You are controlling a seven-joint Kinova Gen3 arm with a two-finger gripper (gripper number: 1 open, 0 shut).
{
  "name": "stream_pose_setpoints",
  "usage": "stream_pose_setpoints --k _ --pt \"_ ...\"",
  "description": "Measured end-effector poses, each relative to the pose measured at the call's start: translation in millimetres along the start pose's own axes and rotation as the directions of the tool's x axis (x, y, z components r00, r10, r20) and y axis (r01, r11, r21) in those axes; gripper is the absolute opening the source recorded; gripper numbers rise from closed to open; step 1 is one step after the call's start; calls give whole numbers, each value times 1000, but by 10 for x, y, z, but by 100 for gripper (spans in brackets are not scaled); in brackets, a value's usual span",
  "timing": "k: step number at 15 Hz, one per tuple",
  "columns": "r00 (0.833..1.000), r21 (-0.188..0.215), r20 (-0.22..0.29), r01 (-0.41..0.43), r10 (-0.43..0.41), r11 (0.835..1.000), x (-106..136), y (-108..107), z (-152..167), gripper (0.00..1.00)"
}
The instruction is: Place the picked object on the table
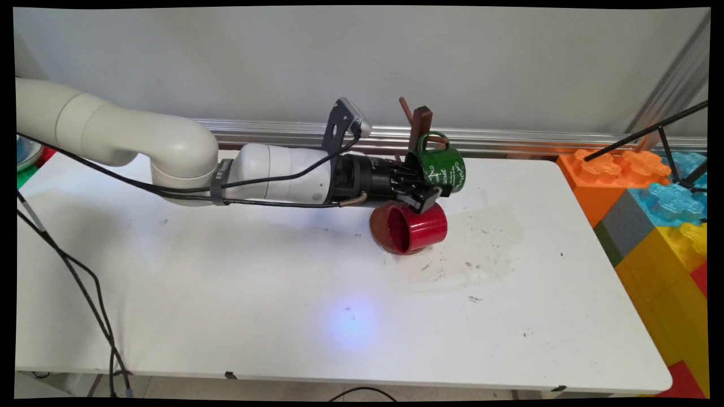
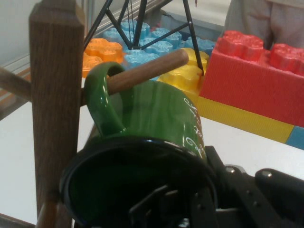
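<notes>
The gripper [image 1: 425,189] is seen pinching the rim of a green mug [image 1: 444,168], one finger [image 2: 152,202] inside the cup and the other outside its wall. The mug's handle [image 2: 105,102] is hung over a wooden peg [image 2: 147,71] of the brown mug rack [image 1: 419,125]. Just below the gripper, a red mug [image 1: 416,227] hangs sideways on the rack. Coloured toy blocks [image 1: 662,209] are stacked to the right.

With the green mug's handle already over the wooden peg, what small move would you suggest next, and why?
Probably open the jaws and back off: the green mug hangs with its handle looped over the peg of the wooden rack, while the gripper grips its rim.
</notes>
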Motion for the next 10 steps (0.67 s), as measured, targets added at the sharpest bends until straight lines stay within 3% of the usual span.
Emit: stream_pose_setpoints --k 10 --pt "999 -37 -31 -14 13 999 120 108 -93 0"
